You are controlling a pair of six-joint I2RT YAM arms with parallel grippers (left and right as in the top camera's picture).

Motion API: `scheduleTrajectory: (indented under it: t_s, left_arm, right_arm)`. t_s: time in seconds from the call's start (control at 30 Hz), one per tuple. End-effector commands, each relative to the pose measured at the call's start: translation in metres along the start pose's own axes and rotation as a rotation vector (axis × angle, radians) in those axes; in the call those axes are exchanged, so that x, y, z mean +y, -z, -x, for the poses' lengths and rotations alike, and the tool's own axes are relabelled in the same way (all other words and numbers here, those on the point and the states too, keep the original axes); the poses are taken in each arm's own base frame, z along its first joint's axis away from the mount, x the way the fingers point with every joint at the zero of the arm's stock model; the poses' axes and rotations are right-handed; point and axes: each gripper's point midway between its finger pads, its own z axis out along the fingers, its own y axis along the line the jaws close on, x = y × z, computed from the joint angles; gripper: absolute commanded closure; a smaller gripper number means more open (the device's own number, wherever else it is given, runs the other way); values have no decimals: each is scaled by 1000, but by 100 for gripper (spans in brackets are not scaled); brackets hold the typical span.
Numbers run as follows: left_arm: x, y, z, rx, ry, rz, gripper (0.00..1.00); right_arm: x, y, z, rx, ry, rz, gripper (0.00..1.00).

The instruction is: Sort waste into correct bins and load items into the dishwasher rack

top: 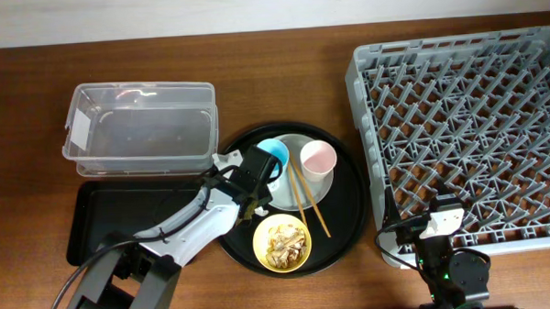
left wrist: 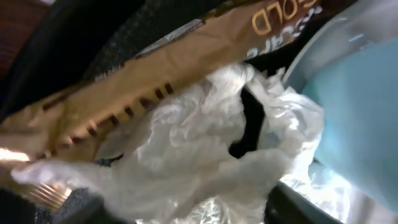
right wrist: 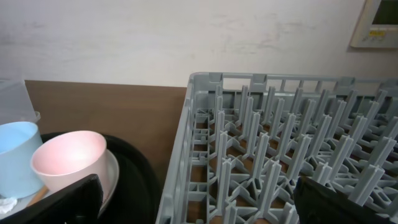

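The left gripper (top: 257,178) hangs low over the left side of the round tray (top: 346,207), close on the napkin (left wrist: 205,143) and the wrapper (left wrist: 143,81). These two lie touching each other just beside the blue cup (left wrist: 360,106). The gripper's fingers show clearly in no view, but they stand apart; I cannot tell whether they have bitten on anything. The right gripper (top: 440,220) sits at the near left corner of the rack (top: 465,93), fingers wide apart with nothing between them. The chief risk, as I judge it, is a double pick: wrapper and napkin lie against each other, so a closing grip may take both. If they belong in different bins, one then lands wrong. A grip on only a loose fold of napkin could also slip on the way to the box (top: 137,132) or the flat tray (top: 112,215), both off to the left. The blue cup stands so near that a finger could nudge or tip it on the plate (top: 297,143). The left wrist view shows napkin and wrapper in close detail, where the overhead view hides them beneath the arm. Only the overhead view shows both bins, the bowl (top: 303,254) of scraps (top: 280,241), the chopsticks (top: 309,199) and the whole bare rack. The right wrist view adds the pink cup (right wrist: 68,158) side-on, upright on the plate.
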Motion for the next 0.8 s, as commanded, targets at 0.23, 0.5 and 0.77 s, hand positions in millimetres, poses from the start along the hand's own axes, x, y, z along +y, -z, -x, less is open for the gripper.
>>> scheduleTrajectory:
  t_s: [0.23,0.5,0.77]
  left_arm:
    - [12,2,-10,33,-13,43,84]
    - [-5,37,5,-13,5,-79,76]
    - [-2,43,3,-3,-57,-80,95]
  right_arm:
    - [1,0,-2,2,3,1,2]
    - [1,0,-2,2,3,1,1]
    - [1,0,-2,2,3,1,1]
